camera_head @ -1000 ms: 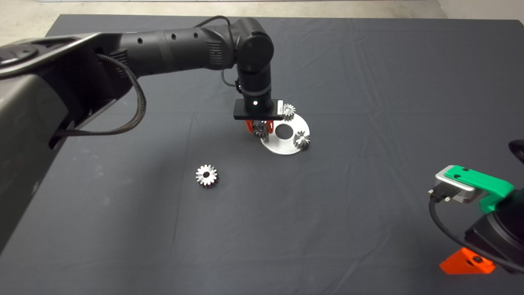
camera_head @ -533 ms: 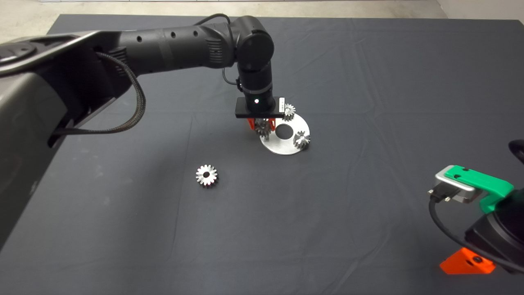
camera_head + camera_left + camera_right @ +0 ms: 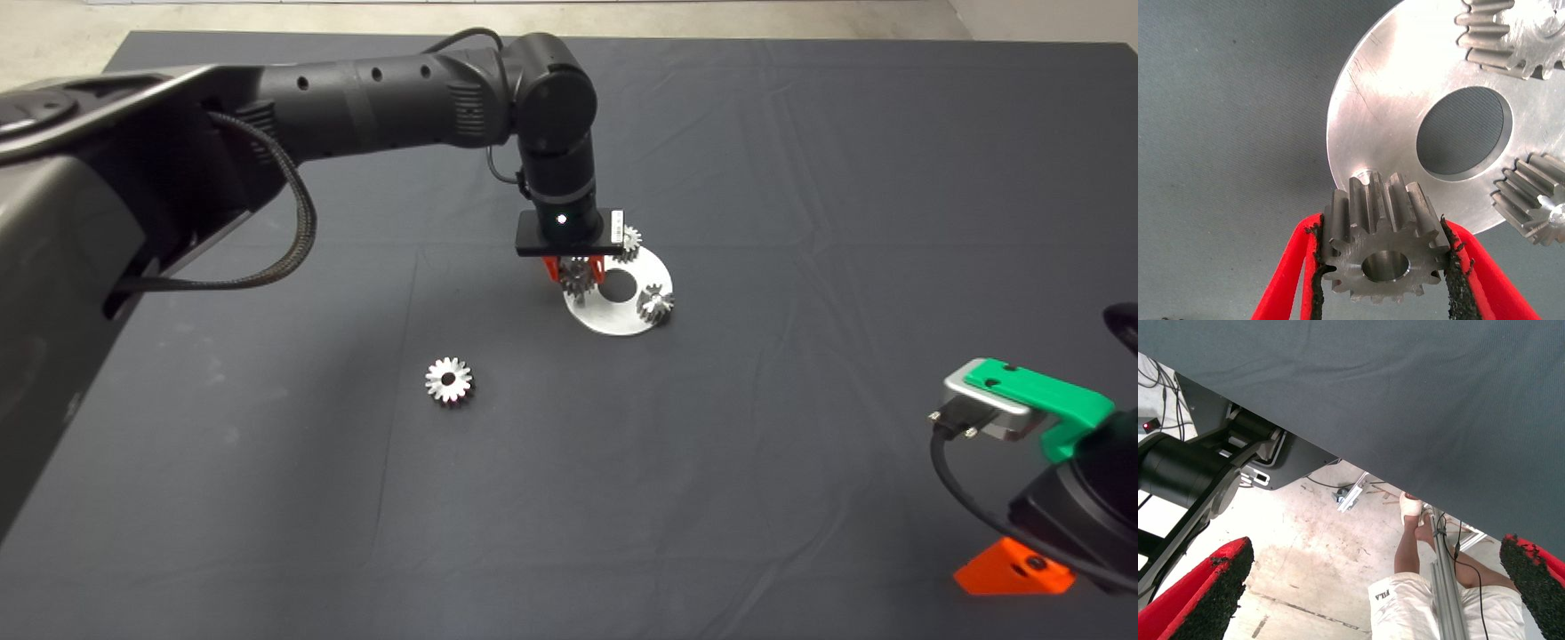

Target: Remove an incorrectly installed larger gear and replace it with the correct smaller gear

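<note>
A: Where is your smaller gear right now?

B: It sits clamped between the two red fingers of your left gripper, black pads pressed on its teeth from either side. It hangs at the near-left rim of the round steel plate, bore facing the wrist camera. In the left wrist view a small silvery peg shows on the plate just behind the gear's teeth; you cannot tell whether gear and peg touch.

A: And the larger gear?

B: It lies flat on the dark mat, well apart from the plate, towards the near left, with nothing holding it.

A: What else is on the plate?

B: Two more small gears: one at the far edge, partly behind your left wrist, and another on the right edge. A large round hole opens in the middle of the plate between them.

A: Your right gripper?

B: It waits at the lower right edge of the head view. Its fingers are spread wide with nothing between them; its wrist view shows the mat's edge, the floor, and a person's leg in white shorts.
</note>
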